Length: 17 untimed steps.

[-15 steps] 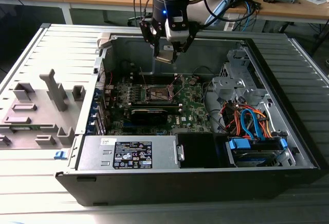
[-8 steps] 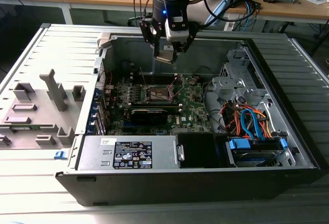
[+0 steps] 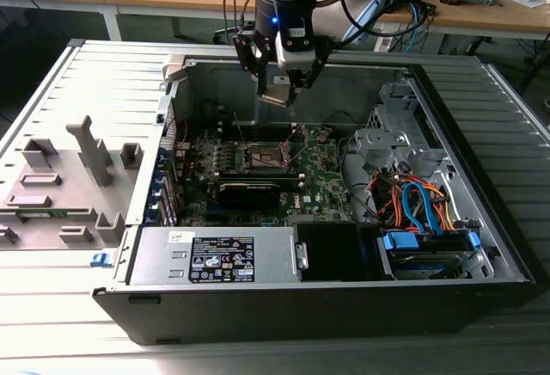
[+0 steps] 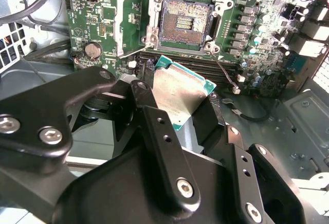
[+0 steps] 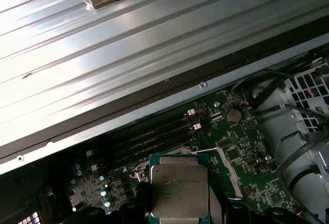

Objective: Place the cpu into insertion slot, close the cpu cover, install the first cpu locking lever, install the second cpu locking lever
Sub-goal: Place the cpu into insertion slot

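In the exterior view, my pincer (image 3: 280,91) holds the cpu (image 3: 276,97) up at 12 o'clock from the insertion slot (image 3: 266,156). The slot sits on the board (image 3: 322,181) inside the case (image 3: 344,306). The long card (image 3: 249,190) lies at 6 o'clock from the slot, and the cables (image 3: 412,199) lie at 3 o'clock.

The cpu (image 4: 179,91) has a dull silver-grey lid edged in teal green. The end effector (image 4: 178,107) is matte black with silver screws. The insertion slot (image 4: 185,22) is brownish-gold with a fine dotted grid and a silver rim, set on a dark green motherboard (image 4: 97,8). Orange, red and blue cables (image 3: 412,196) sit in the black-fronted case (image 3: 344,306) on a ribbed pale grey desk (image 3: 516,108).
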Tool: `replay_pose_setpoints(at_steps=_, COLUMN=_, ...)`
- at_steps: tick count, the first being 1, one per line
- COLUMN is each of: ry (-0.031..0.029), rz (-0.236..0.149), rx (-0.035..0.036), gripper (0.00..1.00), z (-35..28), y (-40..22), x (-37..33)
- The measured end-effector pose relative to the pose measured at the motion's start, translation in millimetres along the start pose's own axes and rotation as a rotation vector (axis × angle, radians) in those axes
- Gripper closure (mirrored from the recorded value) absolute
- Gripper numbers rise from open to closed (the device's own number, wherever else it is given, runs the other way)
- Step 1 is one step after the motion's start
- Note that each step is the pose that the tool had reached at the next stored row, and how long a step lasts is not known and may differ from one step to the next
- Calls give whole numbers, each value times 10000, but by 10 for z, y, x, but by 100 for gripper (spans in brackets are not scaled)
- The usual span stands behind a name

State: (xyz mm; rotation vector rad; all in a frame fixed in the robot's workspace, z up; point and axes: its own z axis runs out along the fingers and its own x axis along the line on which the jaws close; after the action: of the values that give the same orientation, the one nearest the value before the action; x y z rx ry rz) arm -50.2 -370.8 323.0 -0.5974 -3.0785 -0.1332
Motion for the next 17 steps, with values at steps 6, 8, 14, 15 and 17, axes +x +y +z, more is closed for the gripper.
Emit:
replay_pose_setpoints(at_steps=6, ry=-5, rz=63, rx=-1, gripper=46, z=1, y=0, x=0)
replay_pose_setpoints(at_steps=8, ry=-5, rz=70, rx=-1, gripper=46, z=1, y=0, x=0)
replay_pose_setpoints(at_steps=14, ry=-8, rz=103, rx=-2, gripper=46, z=1, y=0, x=0)
replay_pose_setpoints(at_steps=15, ry=-9, rz=107, rx=-2, gripper=46, z=1, y=0, x=0)
replay_pose_setpoints(at_steps=17, ry=-9, rz=116, rx=-2, gripper=46, z=2, y=0, x=0)
